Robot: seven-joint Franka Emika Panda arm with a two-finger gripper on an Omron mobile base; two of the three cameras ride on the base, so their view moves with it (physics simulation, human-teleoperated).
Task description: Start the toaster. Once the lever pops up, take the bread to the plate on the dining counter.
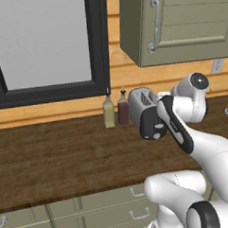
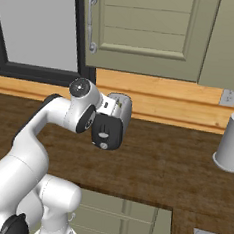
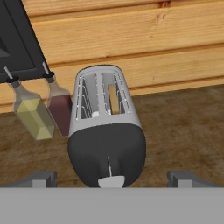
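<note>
Waiting for the toaster's lever to pop up looks like the step in hand, judging by where everything sits.

From the left base view, the small boxy toaster with silver-grey slotted top and rounded black end face (image 1: 145, 112) stands right of centre on the dark wood-grain counter with olive-green drawers (image 1: 57, 161), just beside two slim bottles, one yellow-green (image 1: 108, 112) and one dark maroon (image 1: 123, 109). The white arm with dark joints (image 1: 183, 126) rises from the lower right and folds over, its wrist pressed close against the toaster's right side in the frame.

From the right base view, the arm climbs from the lower left, bends at a rounded elbow in the upper middle, and points its hand forward and down at the toaster's black end (image 2: 107, 131). A paper towel roll on a holder stands well apart at the right edge.

From the hand view, the toaster fills the centre, black end nearest, its pale lever knob (image 3: 110, 181) low on that face. A thin pale tan slice of bread (image 3: 113, 99) sits down in the right-hand slot. The gripper (image 3: 112, 179) is spread wide and empty, one dark fingertip at each bottom corner, straddling the toaster's end.

I'd judge the lever is already pressed down; next the hand must wait for it to pop up, then take the bread.
</note>
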